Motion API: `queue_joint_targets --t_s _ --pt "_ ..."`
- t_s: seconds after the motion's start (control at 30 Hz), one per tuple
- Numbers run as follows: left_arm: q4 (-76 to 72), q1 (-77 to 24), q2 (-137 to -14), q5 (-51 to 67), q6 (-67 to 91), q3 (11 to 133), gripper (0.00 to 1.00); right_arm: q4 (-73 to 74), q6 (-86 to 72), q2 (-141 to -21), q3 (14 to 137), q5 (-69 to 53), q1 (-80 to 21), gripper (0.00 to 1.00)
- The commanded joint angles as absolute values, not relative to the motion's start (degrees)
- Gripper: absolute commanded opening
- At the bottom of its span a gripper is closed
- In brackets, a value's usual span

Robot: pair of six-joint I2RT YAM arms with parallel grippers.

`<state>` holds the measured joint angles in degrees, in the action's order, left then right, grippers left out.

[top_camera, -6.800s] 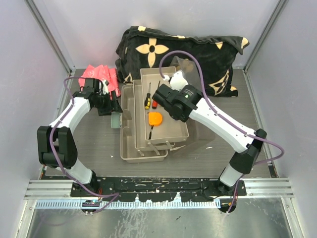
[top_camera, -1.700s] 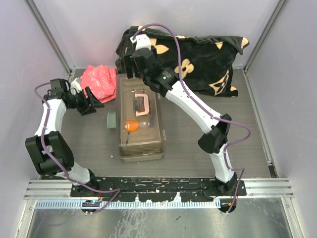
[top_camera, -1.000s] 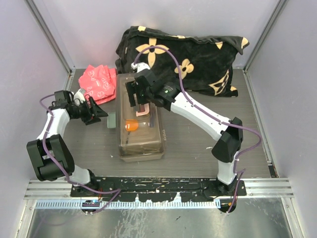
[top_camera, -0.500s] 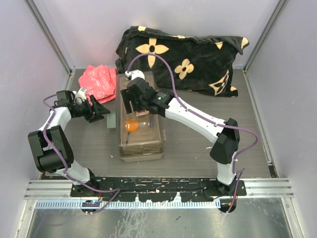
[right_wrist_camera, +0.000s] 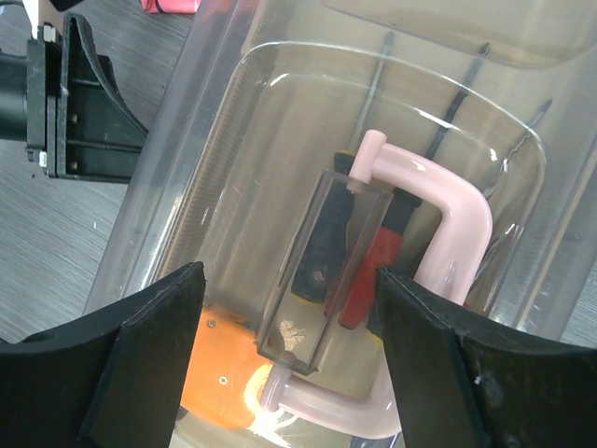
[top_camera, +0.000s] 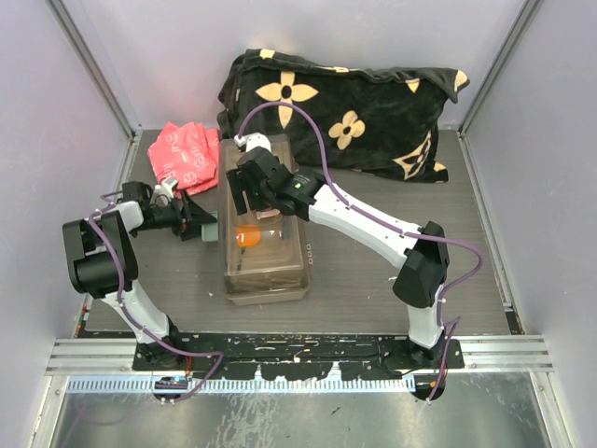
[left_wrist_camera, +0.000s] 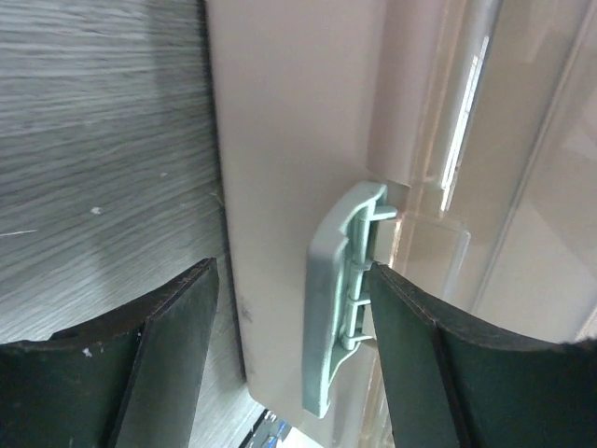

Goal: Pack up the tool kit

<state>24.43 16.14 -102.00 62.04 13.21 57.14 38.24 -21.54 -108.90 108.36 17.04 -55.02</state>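
Observation:
The tool kit [top_camera: 264, 229] lies in the middle of the table with its translucent lid down. Through the lid I see the orange tape measure [right_wrist_camera: 219, 373], a red-handled tool [right_wrist_camera: 368, 271] and screwdriver shafts. Its pale pink handle [right_wrist_camera: 457, 219] lies flat on the lid. My right gripper [right_wrist_camera: 289, 364] hovers open just above the lid, beside that handle. My left gripper [left_wrist_camera: 294, 359] stands open at the box's left side. The grey-green latch [left_wrist_camera: 336, 299] sits between its fingers [left_wrist_camera: 177, 345], closer to the right one.
A black flower-patterned blanket [top_camera: 354, 103] is piled behind the box. A red packet [top_camera: 187, 154] lies at the back left, just beyond the left arm. Grey walls close in both sides of the table.
The box, open with its trays out at first, is now shut. Over the last second the left gripper slid right onto the side latch. The right gripper settled lower over the lid.

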Motion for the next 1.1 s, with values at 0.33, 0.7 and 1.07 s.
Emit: queue_joint_targets --t_s 0.33,0.7,1.07 --pt "29.5 14.2 -100.7 76.0 4.7 56.1 0.65 36.3 -22.3 -108.2 108.5 17.6 -55.2 0.78" --pt "98.0 14.3 -108.9 88.9 -63.3 71.1 0.62 36.0 -22.2 -107.5 107.3 17.3 -55.2 0.78" --pt "101.9 15.6 -114.4 90.9 -69.0 73.6 0.67 36.1 -21.7 -106.7 107.1 18.2 -55.1 0.78"
